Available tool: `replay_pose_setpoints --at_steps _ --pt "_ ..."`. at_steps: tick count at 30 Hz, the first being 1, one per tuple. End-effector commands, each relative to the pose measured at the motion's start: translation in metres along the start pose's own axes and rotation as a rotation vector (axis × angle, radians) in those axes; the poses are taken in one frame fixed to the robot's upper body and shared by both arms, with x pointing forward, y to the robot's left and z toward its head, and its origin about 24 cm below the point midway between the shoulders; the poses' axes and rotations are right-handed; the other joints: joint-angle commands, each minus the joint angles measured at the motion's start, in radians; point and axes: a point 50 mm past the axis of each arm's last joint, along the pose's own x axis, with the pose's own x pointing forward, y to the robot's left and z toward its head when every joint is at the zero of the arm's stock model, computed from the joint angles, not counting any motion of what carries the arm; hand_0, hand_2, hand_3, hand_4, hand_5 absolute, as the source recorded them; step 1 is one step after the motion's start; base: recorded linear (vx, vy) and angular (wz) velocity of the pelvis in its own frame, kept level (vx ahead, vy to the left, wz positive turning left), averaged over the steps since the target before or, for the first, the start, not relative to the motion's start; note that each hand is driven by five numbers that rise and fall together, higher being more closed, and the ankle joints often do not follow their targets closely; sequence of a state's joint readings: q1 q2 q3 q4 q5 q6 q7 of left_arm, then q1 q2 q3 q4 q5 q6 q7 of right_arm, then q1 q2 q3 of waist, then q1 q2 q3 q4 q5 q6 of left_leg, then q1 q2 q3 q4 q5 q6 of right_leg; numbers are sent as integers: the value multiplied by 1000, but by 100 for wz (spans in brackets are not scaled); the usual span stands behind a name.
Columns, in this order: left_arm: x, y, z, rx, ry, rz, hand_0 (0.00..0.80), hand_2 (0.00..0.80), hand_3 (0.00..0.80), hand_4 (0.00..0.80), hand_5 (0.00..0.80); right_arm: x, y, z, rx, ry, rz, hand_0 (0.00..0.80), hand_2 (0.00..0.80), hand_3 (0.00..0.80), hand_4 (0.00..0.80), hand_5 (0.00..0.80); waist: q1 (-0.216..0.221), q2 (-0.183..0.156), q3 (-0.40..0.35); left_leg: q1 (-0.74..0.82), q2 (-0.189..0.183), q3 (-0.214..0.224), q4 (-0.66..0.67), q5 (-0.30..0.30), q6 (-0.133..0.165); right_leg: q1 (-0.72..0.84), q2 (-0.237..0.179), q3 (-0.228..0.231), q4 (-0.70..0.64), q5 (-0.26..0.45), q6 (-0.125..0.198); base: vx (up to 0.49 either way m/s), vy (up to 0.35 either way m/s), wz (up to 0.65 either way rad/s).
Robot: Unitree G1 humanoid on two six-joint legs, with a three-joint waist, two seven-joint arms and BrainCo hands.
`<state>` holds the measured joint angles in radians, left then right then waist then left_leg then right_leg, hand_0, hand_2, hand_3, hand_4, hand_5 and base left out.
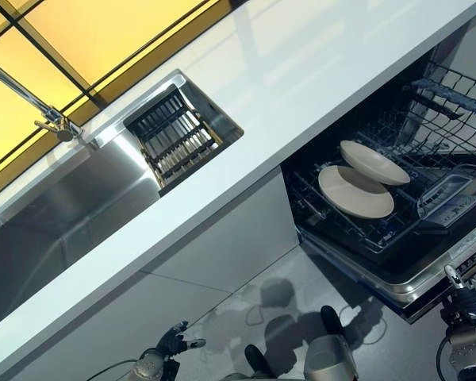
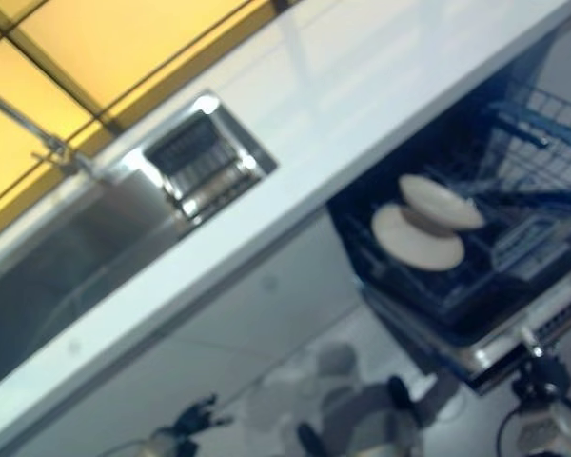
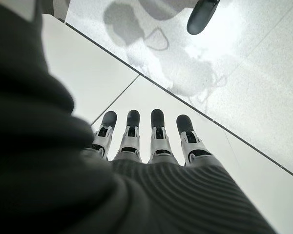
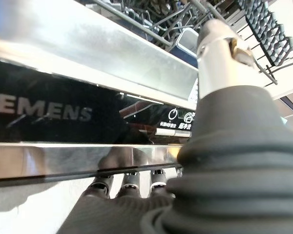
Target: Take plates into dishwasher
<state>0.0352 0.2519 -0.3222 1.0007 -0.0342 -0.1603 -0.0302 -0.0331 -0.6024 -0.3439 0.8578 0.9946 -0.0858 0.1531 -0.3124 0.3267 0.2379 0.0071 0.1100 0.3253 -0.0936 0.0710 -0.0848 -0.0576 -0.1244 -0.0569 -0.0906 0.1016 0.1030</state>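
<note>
Two beige plates lie in the lower rack (image 1: 381, 238) of the dishwasher: one (image 1: 355, 191) in front, the other (image 1: 374, 162) overlapping it from behind. The dishwasher door (image 1: 428, 278) hangs open. My right hand (image 1: 466, 305) is at the door's front edge (image 4: 63, 158). Its fingers (image 4: 129, 181) reach straight under that edge and its thumb (image 4: 219, 53) stands up in front of it. It holds no plate. My left hand (image 1: 173, 343) hangs low by the white cabinet front, fingers (image 3: 156, 131) straight and holding nothing.
A white countertop (image 1: 301, 79) runs diagonally across the view. A steel sink (image 1: 63, 214) with a dark dish rack (image 1: 174, 135) and a faucet (image 1: 32, 99) sits at its left. The lower dishwasher basket (image 1: 444, 103) is pulled out at the right.
</note>
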Motion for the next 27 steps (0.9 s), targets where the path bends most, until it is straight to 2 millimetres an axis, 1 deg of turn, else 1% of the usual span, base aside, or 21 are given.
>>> replay_pose_setpoints --at_steps 1,3,4,5,8,13,15,20,27 --pt "3 24 11 13 -17 59 0 0 0 0 0 15 112 23 -10 -110 454 0 0 0 0 0 65 -85 -27 85 -29 7 40 -84 -2 -37 14 -12 79 -73 -25 0 0 0" --pt "2 26 10 18 -12 60 0 0 0 0 0 12 127 28 -23 -131 517 0 0 0 0 0 66 -95 -29 83 -25 8 40 -81 -2 -37 18 -10 79 -73 -25 0 0 0" --pt "2 26 10 19 -11 60 0 0 0 0 0 11 129 29 -27 -133 526 0 0 0 0 0 66 -97 -29 82 -25 8 40 -81 -2 -37 19 -10 79 -73 -25 0 0 0" --pt "2 25 11 21 -10 61 0 0 0 0 0 9 138 31 -32 -146 556 0 0 0 0 0 68 -102 -28 80 -23 8 39 -79 -2 -38 22 -9 79 -74 -26 -27 -20 -4" --pt "3 26 13 28 -8 63 0 0 0 0 0 5 158 42 -50 -180 626 0 0 0 0 0 72 -113 -27 77 -19 8 38 -77 0 -39 27 -9 81 -75 -27 -18 -16 -2" --pt "5 27 16 31 -4 75 0 0 0 0 0 2 179 57 -85 -220 682 0 0 0 0 0 80 -120 -24 71 -15 6 37 -74 -3 -41 29 -14 79 -74 -28 -5 -7 0" --pt "5 29 15 34 -3 81 0 0 0 0 0 0 192 69 -96 -256 708 0 0 0 0 0 86 -123 -21 67 -13 3 37 -72 -5 -41 31 -18 76 -73 -30 -30 -38 0" --pt "5 30 15 43 -3 78 0 0 0 0 0 -3 205 84 -95 -302 728 0 0 0 0 0 95 -125 -22 64 -9 -1 36 -70 -9 -38 31 -29 73 -74 -31 -1 -20 0" --pt "5 30 13 54 0 84 0 0 0 0 0 -5 216 90 -105 -322 752 0 0 0 0 0 100 -133 -24 63 -2 -4 39 -70 -15 -37 30 -38 73 -76 -33 2 -18 2"
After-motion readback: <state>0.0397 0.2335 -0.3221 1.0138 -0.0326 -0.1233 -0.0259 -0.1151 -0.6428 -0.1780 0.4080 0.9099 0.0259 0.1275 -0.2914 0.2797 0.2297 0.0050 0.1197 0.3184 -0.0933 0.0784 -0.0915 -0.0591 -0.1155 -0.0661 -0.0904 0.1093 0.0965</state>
